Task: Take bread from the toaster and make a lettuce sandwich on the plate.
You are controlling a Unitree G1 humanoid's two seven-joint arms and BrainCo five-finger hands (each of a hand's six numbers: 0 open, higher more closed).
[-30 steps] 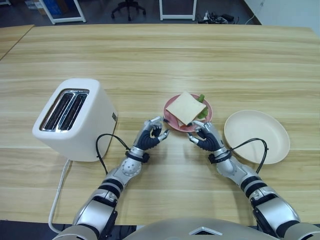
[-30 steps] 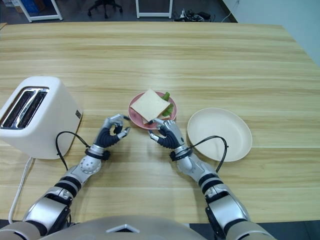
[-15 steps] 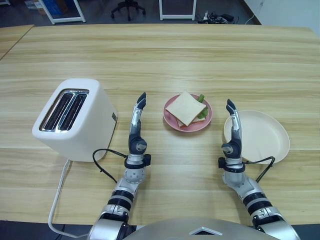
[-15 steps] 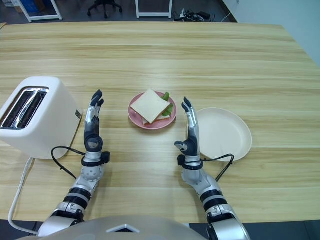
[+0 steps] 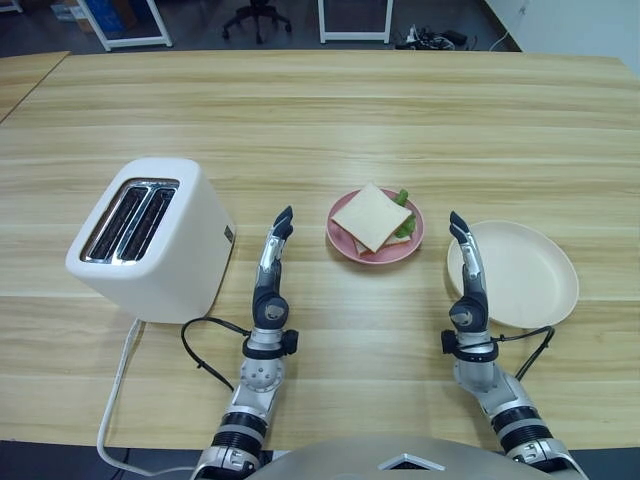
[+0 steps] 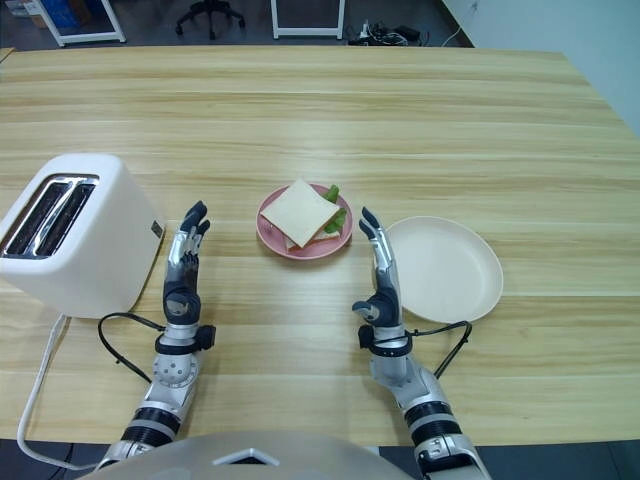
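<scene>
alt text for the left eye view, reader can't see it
A sandwich with lettuce poking out sits on a pink plate on the wooden table. The robot's left hand and right hand stand open and upright on either side, holding nothing. A white toaster stands left, a cream plate right.

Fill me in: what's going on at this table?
The sandwich looks assembled: it sits on the pink plate, with lettuce peeking out at the far edge. The left robot hand and right robot hand stand upright on either side of the plate, fingers straight, holding nothing. The toaster is off to the left with no bread sticking out of its slots. A cream dish sits to the right.
</scene>
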